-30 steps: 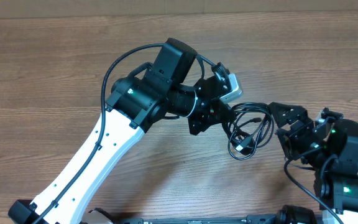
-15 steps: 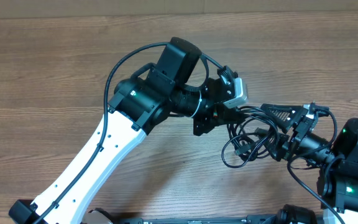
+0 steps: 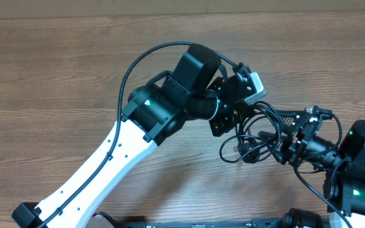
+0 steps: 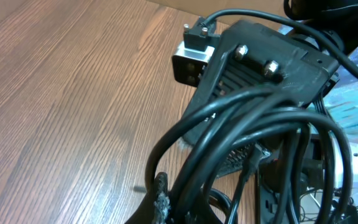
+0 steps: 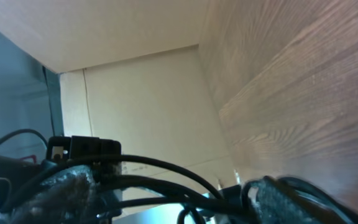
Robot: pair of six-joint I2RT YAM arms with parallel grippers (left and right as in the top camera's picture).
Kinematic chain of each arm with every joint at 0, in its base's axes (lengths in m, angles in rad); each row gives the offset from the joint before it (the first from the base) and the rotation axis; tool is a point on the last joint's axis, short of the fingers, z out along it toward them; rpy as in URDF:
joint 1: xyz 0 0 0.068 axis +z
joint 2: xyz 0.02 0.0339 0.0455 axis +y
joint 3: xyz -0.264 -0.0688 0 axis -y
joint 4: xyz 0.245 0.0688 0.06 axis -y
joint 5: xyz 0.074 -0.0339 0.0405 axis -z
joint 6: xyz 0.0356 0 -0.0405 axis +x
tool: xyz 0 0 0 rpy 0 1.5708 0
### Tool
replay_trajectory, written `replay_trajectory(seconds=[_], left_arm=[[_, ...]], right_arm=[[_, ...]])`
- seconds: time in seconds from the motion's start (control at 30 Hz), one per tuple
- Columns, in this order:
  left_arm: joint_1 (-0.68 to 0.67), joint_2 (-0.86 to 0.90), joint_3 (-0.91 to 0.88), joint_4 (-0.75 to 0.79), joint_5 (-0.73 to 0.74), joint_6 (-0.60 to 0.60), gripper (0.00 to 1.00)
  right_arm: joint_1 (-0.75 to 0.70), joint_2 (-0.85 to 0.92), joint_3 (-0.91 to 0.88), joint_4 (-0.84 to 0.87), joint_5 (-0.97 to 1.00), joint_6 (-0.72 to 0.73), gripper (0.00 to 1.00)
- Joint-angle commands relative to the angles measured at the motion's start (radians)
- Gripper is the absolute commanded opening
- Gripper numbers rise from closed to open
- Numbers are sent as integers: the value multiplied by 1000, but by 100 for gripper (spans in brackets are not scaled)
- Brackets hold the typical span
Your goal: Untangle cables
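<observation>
Cables (image 3: 253, 134) in loose loops over table (image 3: 56, 76), between both grippers. Left gripper (image 4: 169, 208) jaws shut, loops around them. Right gripper (image 5: 173, 196) jaws wide apart, cords run between them.

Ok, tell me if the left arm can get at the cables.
Probably yes: the cables hang right at the left hand, with nothing between them. The right hand is on the bundle's far side, out of the way. Whether the left hand already grips a strand is unclear.

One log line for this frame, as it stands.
cables: tangled loops | left end effector: in the loops, grip unclear | right end effector: open around strands
</observation>
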Motion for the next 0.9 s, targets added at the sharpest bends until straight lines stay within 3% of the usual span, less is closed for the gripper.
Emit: replay_trajectory(seconds=[0.0, 0.1, 0.43, 0.53, 0.6, 0.73, 0.87], left_arm=[[-3, -24, 17, 32, -54, -62, 4], [-3, -24, 17, 72, -127, -148, 4], [-5, -24, 17, 116, -130, -225, 4], [-17, -24, 17, 119, -129, -229, 4], [-27, -24, 17, 119, -129, -229, 4], [-38, -24, 17, 119, -129, -229, 4], [-38, -24, 17, 110, -65, -225, 4]], right_arm=[[2, 2, 2, 5, -30, -24, 68], [2, 4, 2, 12, -53, -24, 52], [2, 4, 2, 106, -132, -40, 34], [2, 4, 2, 107, -132, -43, 33], [2, 5, 2, 114, -132, -44, 28], [2, 6, 2, 113, -103, -103, 6], [2, 10, 2, 99, 10, -183, 4]])
